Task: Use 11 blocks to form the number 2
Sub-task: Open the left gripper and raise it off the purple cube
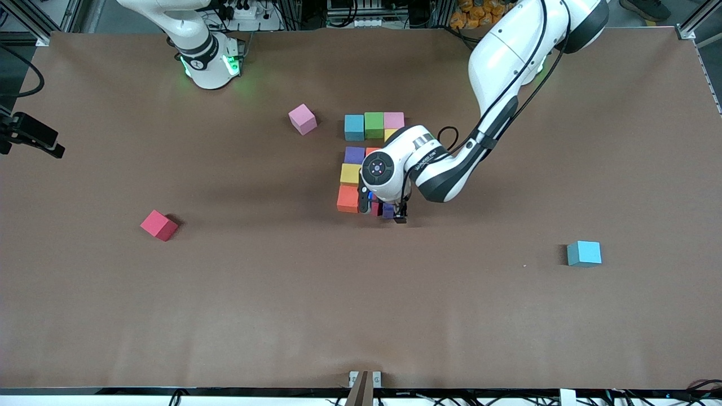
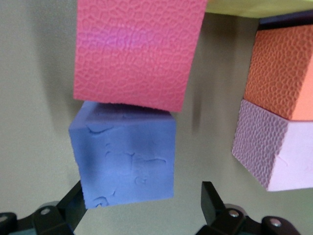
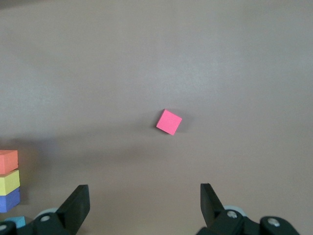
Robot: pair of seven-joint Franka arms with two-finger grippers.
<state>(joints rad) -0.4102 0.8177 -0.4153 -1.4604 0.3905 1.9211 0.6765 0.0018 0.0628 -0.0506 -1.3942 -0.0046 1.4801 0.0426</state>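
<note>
The number 2 stands as a cluster of blocks in the table's middle: a blue [image 1: 354, 127], green [image 1: 374, 124] and pink [image 1: 393, 119] row farthest from the camera, then purple [image 1: 354, 154], yellow [image 1: 350, 174] and orange [image 1: 348, 198] blocks coming nearer. My left gripper [image 1: 384, 213] is low at the cluster's nearest row, open around a purple block [image 2: 127, 152] that rests against a red block [image 2: 137, 51]. One finger [image 2: 73, 205] is close against the purple block; the other finger [image 2: 212, 200] stands apart from it. My right gripper [image 3: 144, 193] hangs open and empty high over the table.
Loose blocks lie around: a pink one [image 1: 303, 119] toward the right arm's base, a red one [image 1: 159, 225] toward the right arm's end, and a light blue one [image 1: 584, 253] toward the left arm's end. The left arm covers part of the cluster.
</note>
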